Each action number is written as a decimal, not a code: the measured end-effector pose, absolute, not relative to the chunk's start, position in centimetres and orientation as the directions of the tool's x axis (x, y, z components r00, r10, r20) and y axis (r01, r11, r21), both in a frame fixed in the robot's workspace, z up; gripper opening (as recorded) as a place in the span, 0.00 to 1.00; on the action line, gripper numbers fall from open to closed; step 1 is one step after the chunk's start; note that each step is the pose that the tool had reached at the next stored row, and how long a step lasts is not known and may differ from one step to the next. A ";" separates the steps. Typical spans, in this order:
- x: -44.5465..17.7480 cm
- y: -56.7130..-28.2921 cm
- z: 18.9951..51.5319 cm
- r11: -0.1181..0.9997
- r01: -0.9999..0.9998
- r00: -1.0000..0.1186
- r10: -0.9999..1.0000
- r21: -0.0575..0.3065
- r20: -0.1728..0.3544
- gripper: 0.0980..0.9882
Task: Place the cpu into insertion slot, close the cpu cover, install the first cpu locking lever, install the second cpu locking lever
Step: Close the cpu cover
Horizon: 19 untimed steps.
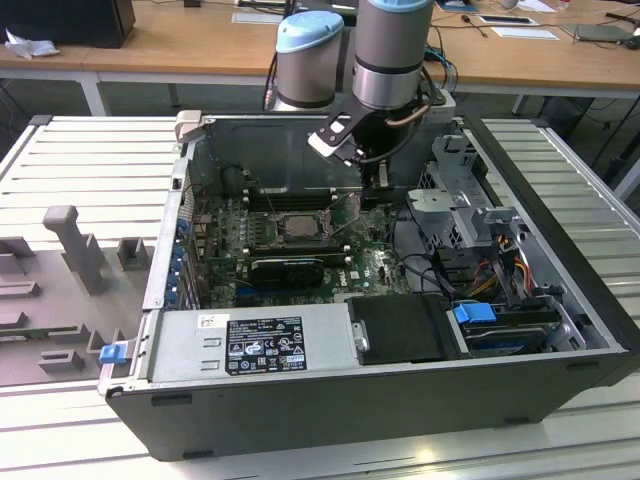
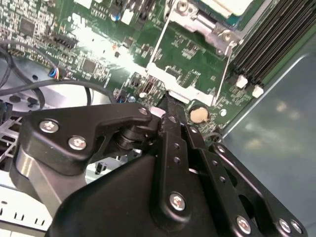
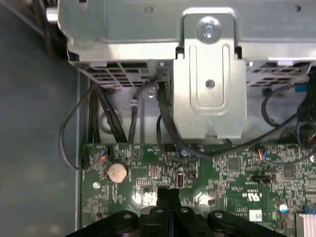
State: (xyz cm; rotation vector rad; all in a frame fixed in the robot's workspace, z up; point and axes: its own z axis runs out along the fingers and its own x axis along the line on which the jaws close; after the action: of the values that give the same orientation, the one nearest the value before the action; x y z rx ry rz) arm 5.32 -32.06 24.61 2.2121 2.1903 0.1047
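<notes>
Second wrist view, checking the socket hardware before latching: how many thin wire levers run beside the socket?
2. One lever runs along the socket side away from the black memory slots; the other lever runs nearer them, ending by the coin cell. Others may be hidden.

matt black claw point(image 2: 166, 100), dull metal bracket point(image 3: 210, 98)

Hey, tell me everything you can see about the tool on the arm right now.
The tool is black, built of linked bars joined by silver screws, narrowing to two slim fingers pressed shut, with nothing visible between them. It points down inside the open computer case, its tip low over the green motherboard, near the round coin cell battery. Whether the tip touches the board cannot be told.
</notes>
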 end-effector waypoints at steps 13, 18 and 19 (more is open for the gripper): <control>2.1 -32.1 24.6 -0.011 0.998 0.009 0.999 0.066 0.031 0.01; 1.6 -32.1 24.6 -0.011 0.998 0.009 0.999 0.066 0.031 0.01; 1.5 -32.1 24.6 -0.011 0.998 0.009 0.999 0.066 0.032 0.01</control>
State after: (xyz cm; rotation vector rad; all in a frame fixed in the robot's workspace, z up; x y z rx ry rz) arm 1.46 -32.05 24.60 2.2137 2.1915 0.1079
